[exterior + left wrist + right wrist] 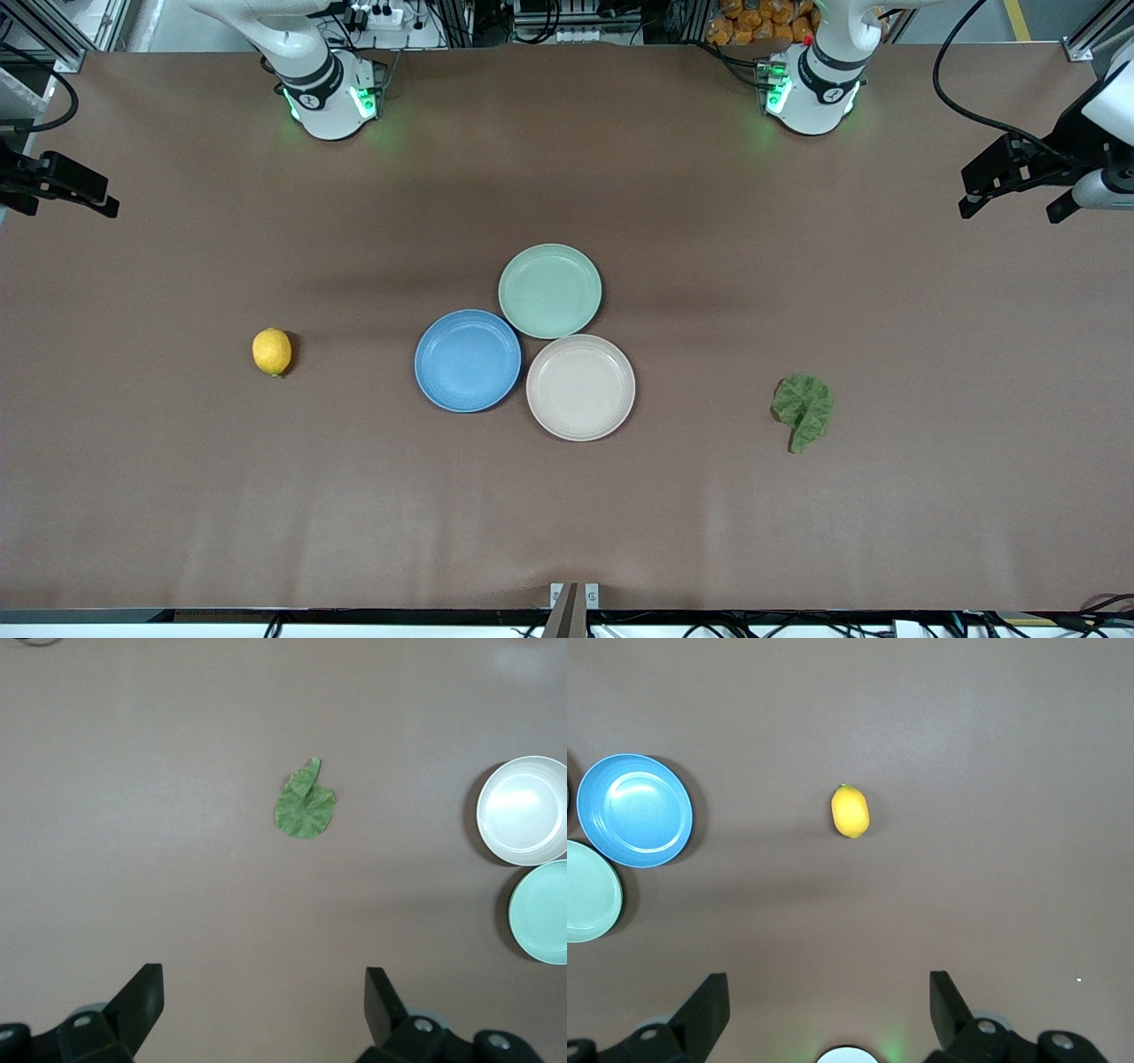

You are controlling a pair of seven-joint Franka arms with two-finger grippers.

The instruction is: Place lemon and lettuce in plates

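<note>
The yellow lemon (271,351) lies on the brown table toward the right arm's end; it also shows in the right wrist view (850,811). The green lettuce (803,409) lies flat toward the left arm's end and shows in the left wrist view (304,806). The blue plate (468,361) and beige plate (580,387) sit side by side mid-table, both empty. My left gripper (264,979) is open and empty, high above the table, with the lettuce ahead of it. My right gripper (829,983) is open and empty, high above the table near its base.
A pale green plate (549,291) touches both plates, farther from the front camera. My dark grippers hang at the two ends of the table. The arm bases (330,93) (811,84) stand along the table's edge farthest from the front camera.
</note>
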